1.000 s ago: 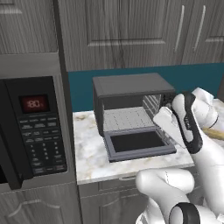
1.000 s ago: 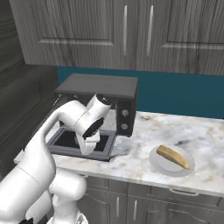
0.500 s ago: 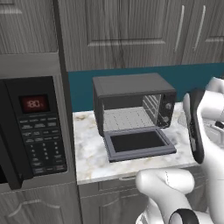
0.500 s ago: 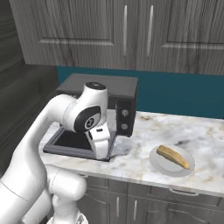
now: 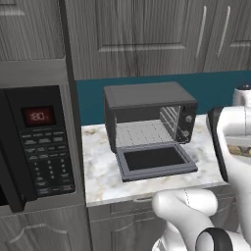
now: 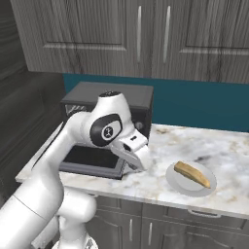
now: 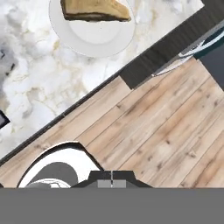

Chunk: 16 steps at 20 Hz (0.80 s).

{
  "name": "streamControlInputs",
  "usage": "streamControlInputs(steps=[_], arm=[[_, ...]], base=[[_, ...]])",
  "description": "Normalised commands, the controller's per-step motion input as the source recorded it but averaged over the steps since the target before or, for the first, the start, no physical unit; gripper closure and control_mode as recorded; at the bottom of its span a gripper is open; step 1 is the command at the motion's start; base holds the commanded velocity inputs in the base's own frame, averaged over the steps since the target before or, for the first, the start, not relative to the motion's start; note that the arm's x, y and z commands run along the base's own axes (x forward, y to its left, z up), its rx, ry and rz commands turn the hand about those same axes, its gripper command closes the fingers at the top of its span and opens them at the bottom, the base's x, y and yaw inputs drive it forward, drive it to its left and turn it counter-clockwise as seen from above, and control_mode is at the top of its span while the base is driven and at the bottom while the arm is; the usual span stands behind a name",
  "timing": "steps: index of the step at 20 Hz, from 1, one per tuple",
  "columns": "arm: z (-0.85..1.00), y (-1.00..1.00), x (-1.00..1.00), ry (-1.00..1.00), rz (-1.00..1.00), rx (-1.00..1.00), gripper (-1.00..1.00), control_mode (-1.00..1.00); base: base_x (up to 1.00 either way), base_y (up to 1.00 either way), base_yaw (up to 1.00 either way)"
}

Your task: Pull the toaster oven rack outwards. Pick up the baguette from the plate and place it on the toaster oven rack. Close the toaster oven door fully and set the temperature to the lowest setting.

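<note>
Bread is what matters now: the baguette [image 6: 192, 174] lies on the plate [image 6: 173, 180] on the marble counter [image 6: 223, 160], well to the right of the toaster oven [image 5: 147, 94], and nothing touches it. The oven door [image 5: 154, 161] hangs open and flat, and the rack [image 5: 143, 133] shows as a pale grid inside the cavity; whether it is pulled out far enough I cannot tell. In the right base view the gripper [image 6: 138, 162] sits between the oven and the plate, near the front edge of the counter, and the baguette lies from it at about three o'clock, a little lower in the picture. The long axis of the bread runs from ten o'clock to four o'clock there, so it is slanted against the counter edge. In the hand view the plate [image 7: 70, 33] is at twelve o'clock, near the top edge, with the bread across it almost sideways, while the camera looks mostly past the counter edge down to the wooden floor [image 7: 166, 127]. I judge the hand must travel toward the plate and turn so the fingers close across the short width of the bread. The fingertips show at the bottom of the hand view, so I can tell that the gripper is pressed close together; it carries nothing that I can see.
</note>
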Motion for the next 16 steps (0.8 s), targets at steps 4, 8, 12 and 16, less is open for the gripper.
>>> streamControlInputs(steps=[4,8,12,16], arm=[[-0.23,-0.80,0.00,0.03,0.33,-0.01,1.00,-1.00],[-0.17,-0.63,0.03,-0.01,0.06,0.00,1.00,-1.00],[-0.09,-0.66,0.22,0.00,0.10,0.00,1.00,-1.00],[0.00,-0.51,0.35,-0.01,0.15,0.01,1.00,-1.00]], base=[[0.00,0.00,0.00],[0.00,0.00,0.00],[0.00,0.00,0.00],[0.00,0.00,0.00]])
